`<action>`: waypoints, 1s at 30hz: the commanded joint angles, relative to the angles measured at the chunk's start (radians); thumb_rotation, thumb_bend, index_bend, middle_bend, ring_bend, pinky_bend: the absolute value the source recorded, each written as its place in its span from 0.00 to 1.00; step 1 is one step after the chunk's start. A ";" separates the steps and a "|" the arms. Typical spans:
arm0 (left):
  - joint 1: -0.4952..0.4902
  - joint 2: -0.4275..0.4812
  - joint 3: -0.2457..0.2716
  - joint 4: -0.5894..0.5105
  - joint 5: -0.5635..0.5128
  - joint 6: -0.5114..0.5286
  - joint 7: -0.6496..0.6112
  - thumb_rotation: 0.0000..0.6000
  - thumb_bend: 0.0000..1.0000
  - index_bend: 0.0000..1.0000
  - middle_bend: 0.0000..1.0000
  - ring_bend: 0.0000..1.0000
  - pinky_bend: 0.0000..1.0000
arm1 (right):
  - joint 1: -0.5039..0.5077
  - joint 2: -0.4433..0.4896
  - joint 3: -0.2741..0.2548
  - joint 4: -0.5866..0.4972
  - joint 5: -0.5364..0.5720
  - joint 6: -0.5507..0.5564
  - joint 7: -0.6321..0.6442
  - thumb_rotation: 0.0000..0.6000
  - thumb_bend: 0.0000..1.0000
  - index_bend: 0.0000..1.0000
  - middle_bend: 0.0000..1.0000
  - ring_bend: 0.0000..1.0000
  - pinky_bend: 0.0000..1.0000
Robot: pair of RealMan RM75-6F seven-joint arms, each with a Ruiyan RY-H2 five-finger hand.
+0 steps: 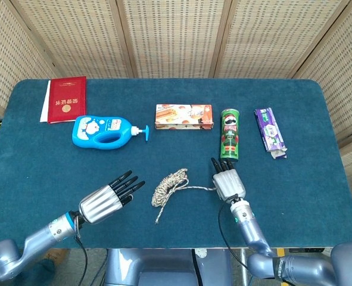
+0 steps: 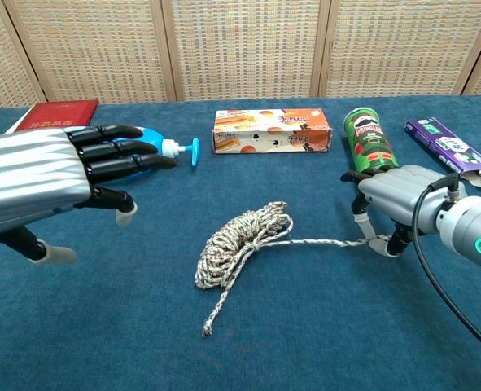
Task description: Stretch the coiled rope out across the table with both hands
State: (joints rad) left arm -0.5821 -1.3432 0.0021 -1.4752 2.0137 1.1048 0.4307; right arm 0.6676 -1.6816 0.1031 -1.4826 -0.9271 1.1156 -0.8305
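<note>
Blue table (image 1: 318,196); rope (image 1: 168,185), bottle (image 1: 104,131), can (image 1: 229,134)

- The silver left hand (image 2: 41,175) hid most of the blue plastic detergent bottle (image 2: 155,144) in the chest view.
- The speckled rope's (image 2: 244,240) far end vanished under the right hand (image 2: 399,204).

A: What sits on the table (image 1: 318,179), counted?

B: One coiled rope (image 1: 168,184). Along the far edge: one red booklet (image 1: 67,99), one blue bottle (image 1: 104,131), one snack box (image 1: 183,117), one green chip can (image 1: 229,134), one purple packet (image 1: 269,131).

A: And hands?

B: Two: the left hand (image 1: 106,198) and the right hand (image 1: 227,182).
</note>
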 commanded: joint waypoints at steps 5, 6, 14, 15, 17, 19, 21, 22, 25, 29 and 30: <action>-0.098 -0.122 0.036 0.123 0.055 -0.039 -0.079 1.00 0.12 0.48 0.00 0.00 0.00 | 0.003 0.002 0.001 -0.008 0.004 0.001 -0.006 1.00 0.43 0.66 0.00 0.00 0.00; -0.106 -0.132 0.038 0.130 0.053 -0.044 -0.084 1.00 0.13 0.48 0.00 0.00 0.00 | 0.003 0.002 0.000 -0.008 0.005 0.001 -0.006 1.00 0.43 0.66 0.00 0.00 0.00; -0.179 -0.215 0.036 0.142 0.033 -0.127 -0.075 1.00 0.20 0.51 0.00 0.00 0.00 | 0.009 -0.003 0.002 0.003 0.022 -0.011 -0.011 1.00 0.43 0.66 0.00 0.00 0.00; -0.183 -0.218 0.037 0.142 0.029 -0.133 -0.073 1.00 0.20 0.51 0.00 0.00 0.00 | 0.009 -0.003 0.003 0.004 0.024 -0.012 -0.011 1.00 0.43 0.66 0.00 0.00 0.00; -0.192 -0.228 0.037 0.142 0.019 -0.149 -0.070 1.00 0.22 0.51 0.00 0.00 0.00 | 0.011 -0.004 0.005 0.005 0.027 -0.013 -0.010 1.00 0.43 0.66 0.00 0.00 0.00; -0.206 -0.245 0.038 0.143 0.005 -0.175 -0.065 1.00 0.23 0.51 0.00 0.00 0.00 | 0.014 -0.005 0.007 0.007 0.031 -0.015 -0.012 1.00 0.43 0.66 0.00 0.00 0.00; -0.215 -0.260 0.038 0.145 -0.009 -0.192 -0.060 1.00 0.24 0.51 0.00 0.00 0.00 | 0.016 -0.005 0.009 0.007 0.036 -0.016 -0.014 1.00 0.43 0.66 0.00 0.00 0.00; -0.218 -0.266 0.039 0.146 -0.014 -0.197 -0.056 1.00 0.25 0.51 0.00 0.00 0.00 | 0.017 -0.004 0.010 0.007 0.037 -0.016 -0.015 1.00 0.43 0.66 0.00 0.00 0.00; -0.227 -0.279 0.045 0.148 -0.029 -0.211 -0.051 1.00 0.29 0.51 0.00 0.00 0.00 | 0.020 -0.002 0.012 0.004 0.042 -0.016 -0.018 1.00 0.43 0.66 0.00 0.00 0.00; -0.234 -0.286 0.050 0.150 -0.044 -0.223 -0.044 1.00 0.32 0.51 0.00 0.00 0.00 | 0.022 -0.001 0.013 0.003 0.045 -0.015 -0.020 1.00 0.43 0.66 0.00 0.00 0.00; -0.236 -0.289 0.052 0.151 -0.050 -0.226 -0.041 1.00 0.32 0.51 0.00 0.00 0.00 | 0.023 0.000 0.013 0.003 0.047 -0.015 -0.020 1.00 0.43 0.66 0.00 0.00 0.00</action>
State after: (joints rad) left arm -0.8159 -1.6294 0.0527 -1.3250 1.9674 0.8813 0.3874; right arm 0.6903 -1.6819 0.1157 -1.4792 -0.8803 1.1004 -0.8506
